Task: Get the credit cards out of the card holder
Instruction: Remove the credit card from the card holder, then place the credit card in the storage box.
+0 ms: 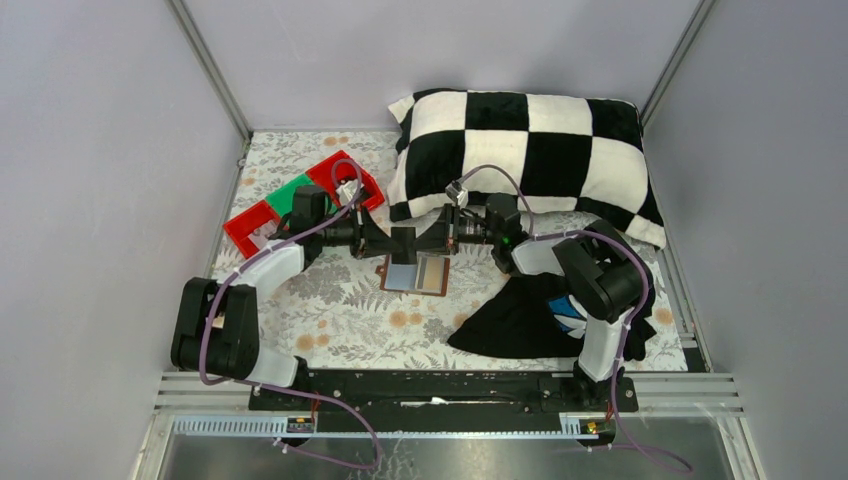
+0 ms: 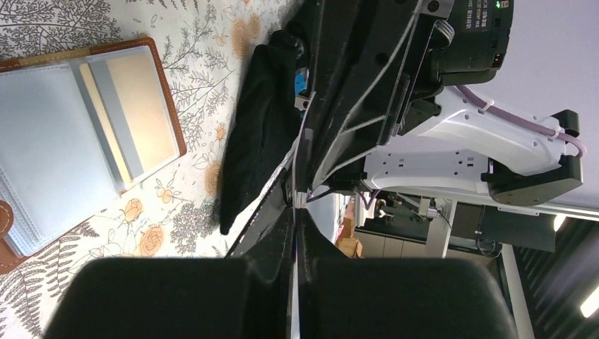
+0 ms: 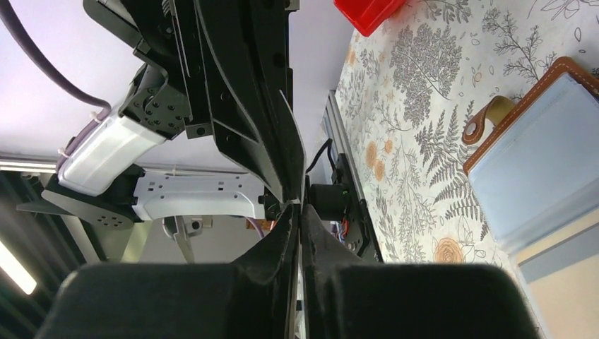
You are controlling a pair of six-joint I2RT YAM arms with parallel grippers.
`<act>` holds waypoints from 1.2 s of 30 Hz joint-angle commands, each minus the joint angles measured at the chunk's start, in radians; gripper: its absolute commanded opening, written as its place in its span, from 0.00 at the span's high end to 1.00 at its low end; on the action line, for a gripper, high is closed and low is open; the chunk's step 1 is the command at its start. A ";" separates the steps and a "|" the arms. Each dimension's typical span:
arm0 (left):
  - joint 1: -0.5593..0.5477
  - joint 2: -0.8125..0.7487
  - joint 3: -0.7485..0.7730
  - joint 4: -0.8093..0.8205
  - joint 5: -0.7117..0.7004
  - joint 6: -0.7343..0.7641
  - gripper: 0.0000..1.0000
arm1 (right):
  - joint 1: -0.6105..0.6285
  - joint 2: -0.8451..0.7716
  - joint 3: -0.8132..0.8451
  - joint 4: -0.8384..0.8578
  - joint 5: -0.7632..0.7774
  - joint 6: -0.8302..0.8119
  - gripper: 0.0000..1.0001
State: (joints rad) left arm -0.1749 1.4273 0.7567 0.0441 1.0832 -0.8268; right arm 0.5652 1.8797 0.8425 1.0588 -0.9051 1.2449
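From above, the left gripper point(image 1: 405, 240) and the right gripper point(image 1: 447, 238) meet tip to tip over the middle of the floral bench point(image 1: 340, 300). The card holder point(image 1: 414, 274) lies open and flat just on the near side of them. A black cloth point(image 1: 520, 315) lies to its right, red and green trays point(image 1: 300, 200) at far left, and a chequered pillow point(image 1: 530, 150) at the back.

At the left wrist, our jaws are pressed together on a thin black card point(image 2: 296, 212), which we see only edge-on. The other arm's jaws come in from above onto the same sliver. The card holder point(image 2: 42, 141) lies at left, with the credit cards point(image 2: 141, 113), beige-orange and blue-grey, tucked in its right pocket.

At the right wrist, the jaws are likewise fully closed on that edge. The card holder point(image 3: 537, 162) sits at right, with its strap tab point(image 3: 487, 123) on the bench.
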 commanded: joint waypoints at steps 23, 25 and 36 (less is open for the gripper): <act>0.280 0.465 0.795 -0.450 -0.548 0.210 1.00 | -0.095 -0.315 -0.013 -0.785 0.303 -0.483 0.30; 0.281 0.515 0.822 -0.440 -0.563 0.200 1.00 | -0.094 -0.312 -0.014 -0.786 0.302 -0.483 0.30; 0.281 0.624 0.772 -0.305 -0.620 0.122 1.00 | -0.095 -0.318 -0.008 -0.806 0.305 -0.490 0.29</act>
State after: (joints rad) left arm 0.1040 2.0365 1.5299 -0.3412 0.4973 -0.6811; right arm 0.4648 1.6054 0.8288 0.2630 -0.6125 0.7765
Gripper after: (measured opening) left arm 0.008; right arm 0.703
